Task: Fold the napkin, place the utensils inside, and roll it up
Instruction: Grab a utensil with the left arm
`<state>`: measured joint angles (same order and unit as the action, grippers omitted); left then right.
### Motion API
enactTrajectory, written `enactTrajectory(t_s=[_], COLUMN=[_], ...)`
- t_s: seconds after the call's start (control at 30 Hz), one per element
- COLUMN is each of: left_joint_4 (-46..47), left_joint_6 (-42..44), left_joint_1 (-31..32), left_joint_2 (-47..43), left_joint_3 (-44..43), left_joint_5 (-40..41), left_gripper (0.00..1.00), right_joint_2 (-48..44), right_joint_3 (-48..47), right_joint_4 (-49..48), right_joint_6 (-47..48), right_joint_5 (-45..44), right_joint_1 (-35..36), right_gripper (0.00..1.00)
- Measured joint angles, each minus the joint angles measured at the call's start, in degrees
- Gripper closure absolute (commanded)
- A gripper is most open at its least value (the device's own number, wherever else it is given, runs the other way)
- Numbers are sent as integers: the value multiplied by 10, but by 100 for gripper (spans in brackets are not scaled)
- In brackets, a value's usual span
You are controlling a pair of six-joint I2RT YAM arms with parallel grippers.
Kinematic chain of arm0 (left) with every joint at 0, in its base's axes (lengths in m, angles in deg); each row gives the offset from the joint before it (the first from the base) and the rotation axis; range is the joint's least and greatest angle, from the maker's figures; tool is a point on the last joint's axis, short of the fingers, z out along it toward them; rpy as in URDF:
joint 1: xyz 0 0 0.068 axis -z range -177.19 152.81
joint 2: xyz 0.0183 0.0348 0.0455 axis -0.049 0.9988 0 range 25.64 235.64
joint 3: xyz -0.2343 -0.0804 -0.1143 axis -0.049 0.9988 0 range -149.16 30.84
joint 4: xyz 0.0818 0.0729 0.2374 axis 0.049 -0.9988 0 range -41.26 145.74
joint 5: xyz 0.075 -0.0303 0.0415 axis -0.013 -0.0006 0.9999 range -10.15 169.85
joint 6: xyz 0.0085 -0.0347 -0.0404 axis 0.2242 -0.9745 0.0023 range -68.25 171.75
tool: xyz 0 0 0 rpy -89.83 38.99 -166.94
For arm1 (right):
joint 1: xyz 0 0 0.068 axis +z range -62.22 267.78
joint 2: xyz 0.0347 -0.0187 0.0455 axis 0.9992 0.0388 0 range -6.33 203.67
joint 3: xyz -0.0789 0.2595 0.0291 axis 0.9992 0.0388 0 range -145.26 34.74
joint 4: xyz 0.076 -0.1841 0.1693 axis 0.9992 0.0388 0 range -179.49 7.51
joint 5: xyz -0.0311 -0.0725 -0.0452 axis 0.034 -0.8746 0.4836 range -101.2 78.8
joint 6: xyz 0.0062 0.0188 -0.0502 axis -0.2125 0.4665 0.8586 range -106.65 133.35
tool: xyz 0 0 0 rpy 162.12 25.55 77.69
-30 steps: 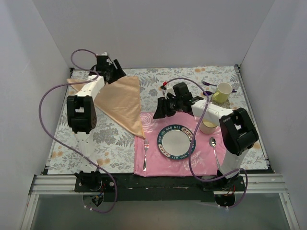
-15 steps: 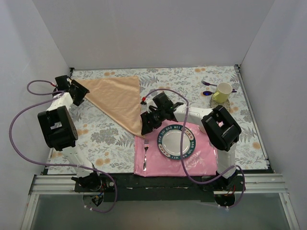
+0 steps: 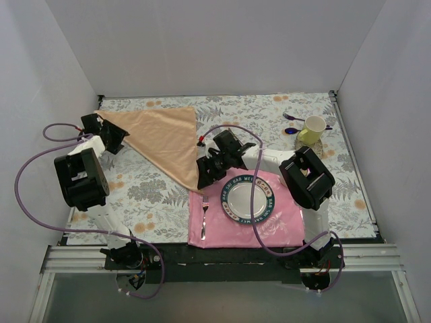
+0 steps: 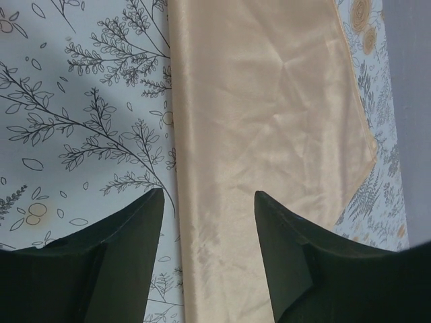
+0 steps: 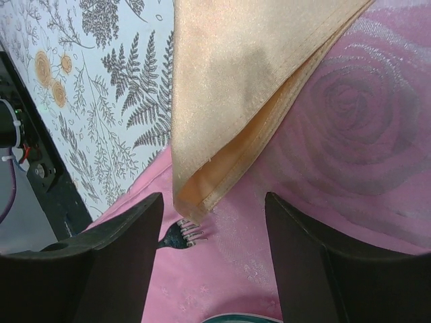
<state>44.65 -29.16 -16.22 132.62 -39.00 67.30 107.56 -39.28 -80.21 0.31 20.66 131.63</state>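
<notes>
The peach-gold napkin (image 3: 165,138) lies folded in a triangle on the flowered tablecloth, and its near tip overlaps the pink mat (image 3: 276,225). My left gripper (image 3: 116,134) is open over the napkin's far left corner; in the left wrist view the cloth (image 4: 262,121) runs between its spread fingers (image 4: 209,195). My right gripper (image 3: 204,178) is open around the napkin's layered near tip (image 5: 229,74), its fingers (image 5: 214,198) apart above the mat (image 5: 350,134). No copper-brown utensils are in view.
A silver fork (image 3: 204,215) lies on the mat left of the teal-rimmed plate (image 3: 248,196); its tines (image 5: 176,234) sit just below the napkin tip. A yellow cup (image 3: 313,128) and purple spoons (image 3: 293,118) stand far right. White walls enclose the table.
The left arm swung from the far middle to the far left corner and the napkin still lies folded in a triangle. The right arm moved left from beyond the plate to the napkin's near tip.
</notes>
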Motion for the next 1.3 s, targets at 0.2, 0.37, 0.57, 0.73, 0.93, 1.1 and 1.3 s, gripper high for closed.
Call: enactTrajectory(t_s=[0.2, 0.37, 0.57, 0.73, 0.93, 1.1, 1.3], left_joint_4=[28, 41, 58, 72, 82, 90, 96], left_joint_6=[-12, -19, -27, -31, -31, -32, -31], left_joint_1=[-4, -5, -6, -6, -6, -6, -6], left_joint_2=[9, 43, 61, 62, 65, 79, 90], left_joint_3=[1, 1, 0, 0, 0, -2, -12], left_joint_5=[4, 6, 10, 13, 15, 15, 16], left_gripper=[48, 50, 53, 56, 62, 64, 72], right_joint_2=[0, 1, 12, 33, 56, 57, 58], right_joint_3=[-17, -21, -33, -54, -73, -73, -73], right_joint_4=[-4, -8, -9, -14, -20, -22, -26], right_joint_6=[-19, -35, -46, -54, -63, -66, -73], right_joint_5=[-4, -7, -10, -10, -5, -2, 7], right_joint_1=[-2, -3, -7, -7, -8, -8, -8], right_gripper=[33, 33, 33, 34, 36, 39, 45])
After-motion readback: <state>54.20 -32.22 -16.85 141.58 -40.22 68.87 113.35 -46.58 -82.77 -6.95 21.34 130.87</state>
